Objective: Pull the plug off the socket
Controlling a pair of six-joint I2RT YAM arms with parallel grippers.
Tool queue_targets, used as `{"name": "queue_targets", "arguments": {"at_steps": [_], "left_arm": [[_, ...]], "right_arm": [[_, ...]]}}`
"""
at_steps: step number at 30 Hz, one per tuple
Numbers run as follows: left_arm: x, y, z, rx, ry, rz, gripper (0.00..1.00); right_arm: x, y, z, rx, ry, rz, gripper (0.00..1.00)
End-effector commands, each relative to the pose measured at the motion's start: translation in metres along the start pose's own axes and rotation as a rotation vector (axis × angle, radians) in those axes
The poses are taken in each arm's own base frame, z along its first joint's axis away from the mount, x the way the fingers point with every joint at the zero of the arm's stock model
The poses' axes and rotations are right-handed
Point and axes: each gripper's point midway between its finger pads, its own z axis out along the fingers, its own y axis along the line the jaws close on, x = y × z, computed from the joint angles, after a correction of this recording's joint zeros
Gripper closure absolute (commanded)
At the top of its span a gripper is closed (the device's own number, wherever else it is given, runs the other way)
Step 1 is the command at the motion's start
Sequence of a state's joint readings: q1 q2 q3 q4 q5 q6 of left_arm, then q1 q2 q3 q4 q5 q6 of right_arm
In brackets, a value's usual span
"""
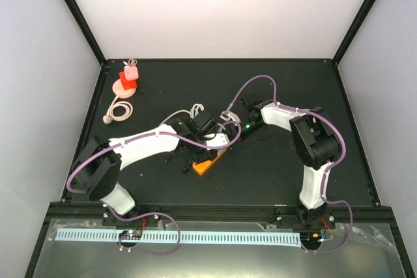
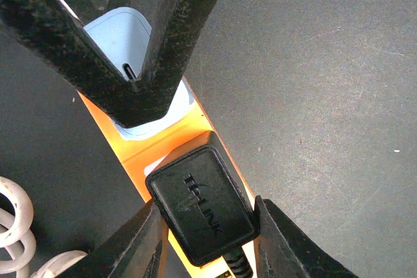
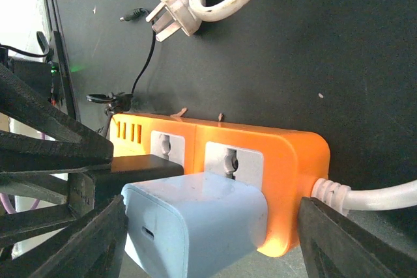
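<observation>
1. Power strip: orange, flat on the worktop, centre of the overhead view.
2. Black plug: seated in the strip, lower middle of the left wrist view.
3. Left hand: closed on the plug's two sides.
4. Right hand: wide, straddling blue charger and strip end; contact unclear.
5. Handling: brace the strip first, then pull the plug straight out without twisting.

the top camera looks down over the whole table from behind. both wrist cameras sit close, sharing the strip.
</observation>
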State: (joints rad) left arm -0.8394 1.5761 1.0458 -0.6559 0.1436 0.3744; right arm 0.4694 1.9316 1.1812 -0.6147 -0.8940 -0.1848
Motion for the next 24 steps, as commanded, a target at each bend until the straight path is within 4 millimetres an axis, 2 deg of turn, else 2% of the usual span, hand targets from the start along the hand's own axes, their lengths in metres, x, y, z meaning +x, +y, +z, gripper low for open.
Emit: {"name": "queue_targets", "arguments": {"at_steps": [1,10,16,24], "left_arm": [[-0.019,-0.001,-0.019,-0.016,-0.055,0.016,0.74],[-0.03,0.0,-0.037,-0.025,-0.099,0.016,0.77],[-0.031,-0.001,-0.04,-0.021,-0.105,0.011,0.79],[-0.03,-0.007,-0.051,0.001,-0.104,0.017,0.8]], "right_arm": [[0.004,-0.008,0.006,0.028,0.021,-0.009,0.27],[0.007,-0.02,0.006,0.091,0.032,-0.019,0.28],[0.009,-0.028,0.003,0.153,0.033,-0.03,0.28],[0.006,-0.026,0.001,0.156,0.026,-0.036,0.27]]}}
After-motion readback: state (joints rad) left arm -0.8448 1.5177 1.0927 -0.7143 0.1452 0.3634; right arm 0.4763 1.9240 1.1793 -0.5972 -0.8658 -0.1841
